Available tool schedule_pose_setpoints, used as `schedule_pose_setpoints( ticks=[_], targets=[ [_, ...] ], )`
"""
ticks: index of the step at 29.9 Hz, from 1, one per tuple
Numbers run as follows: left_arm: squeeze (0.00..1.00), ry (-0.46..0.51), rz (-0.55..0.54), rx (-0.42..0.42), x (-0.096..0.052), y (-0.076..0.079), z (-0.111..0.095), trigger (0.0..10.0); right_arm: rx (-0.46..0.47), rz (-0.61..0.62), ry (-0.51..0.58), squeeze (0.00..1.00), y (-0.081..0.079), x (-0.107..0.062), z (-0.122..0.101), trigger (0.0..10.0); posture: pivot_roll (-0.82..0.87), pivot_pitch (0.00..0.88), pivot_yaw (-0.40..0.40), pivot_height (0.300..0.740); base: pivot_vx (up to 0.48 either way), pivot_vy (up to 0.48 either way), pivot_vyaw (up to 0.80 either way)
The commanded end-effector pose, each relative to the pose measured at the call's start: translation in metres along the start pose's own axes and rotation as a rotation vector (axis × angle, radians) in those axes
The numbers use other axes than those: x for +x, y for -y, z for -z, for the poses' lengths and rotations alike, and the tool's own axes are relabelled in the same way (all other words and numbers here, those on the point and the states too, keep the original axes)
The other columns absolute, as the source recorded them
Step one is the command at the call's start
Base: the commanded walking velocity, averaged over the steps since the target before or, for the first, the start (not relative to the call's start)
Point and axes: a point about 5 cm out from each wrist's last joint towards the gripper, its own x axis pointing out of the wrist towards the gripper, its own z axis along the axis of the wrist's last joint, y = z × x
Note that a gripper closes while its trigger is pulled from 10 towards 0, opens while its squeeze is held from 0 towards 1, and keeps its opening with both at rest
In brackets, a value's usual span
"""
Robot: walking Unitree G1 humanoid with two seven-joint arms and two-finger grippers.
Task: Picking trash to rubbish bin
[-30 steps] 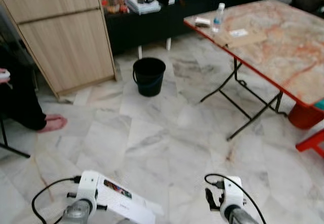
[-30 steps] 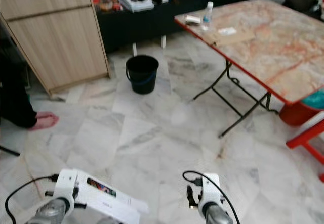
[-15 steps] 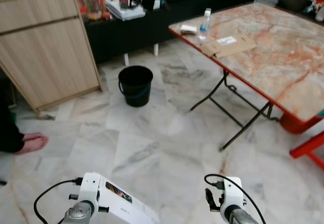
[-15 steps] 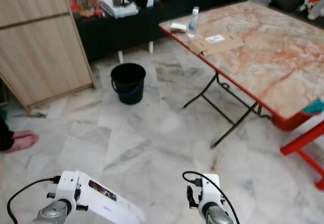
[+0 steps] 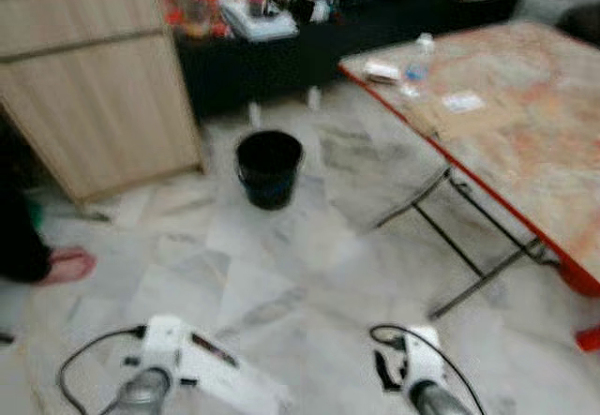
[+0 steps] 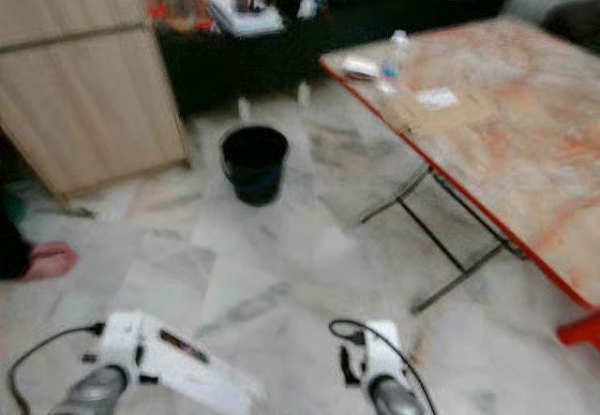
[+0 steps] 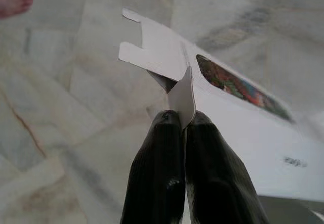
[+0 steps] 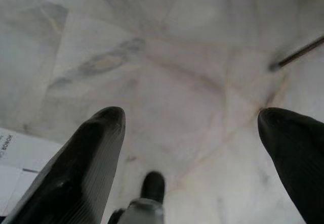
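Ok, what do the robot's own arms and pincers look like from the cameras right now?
Each arm ends in a white wrist housing on a silver-grey forearm, with a black cable looping out beside it. The left pincer has two long, rounded black fingers with a finely ribbed surface; the right pincer has the same black ribbed fingers.

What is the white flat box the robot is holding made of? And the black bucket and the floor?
The white box pinched by the left gripper looks like thin cardboard: flat, with cut tabs, a folded flap and a glossy printed picture. The black bucket is probably plastic, smooth and dark, though the view is blurry. The floor looks like polished marble tiles, pale with grey veins.
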Motion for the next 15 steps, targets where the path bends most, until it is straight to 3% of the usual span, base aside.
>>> schedule_pose_setpoints(
  ticks=[1, 11, 15],
  targets=[
    [0.00, -0.014, -0.025, 0.010, -0.0016, -0.0088, 0.0035, 10.0, 0.017, -0.007, 0.006, 0.00, -0.0052, 0.0011, -0.0018, 10.0, 0.16, 0.140, -0.080, 0.740, 0.480, 0.000, 0.00],
    [0.00, -0.015, -0.028, 0.001, -0.0017, -0.0079, 0.0043, 10.0, 0.008, -0.010, 0.003, 0.00, -0.0042, 0.0013, -0.0025, 10.0, 0.17, 0.150, -0.087, 0.740, 0.480, 0.000, 0.00],
    [0.00, -0.014, -0.029, 0.000, -0.0017, -0.0082, 0.0042, 10.0, -0.010, -0.016, 0.006, 0.00, -0.0055, 0.0013, -0.0026, 10.0, 0.17, 0.150, -0.087, 0.740, 0.480, 0.000, 0.62]
  ],
)
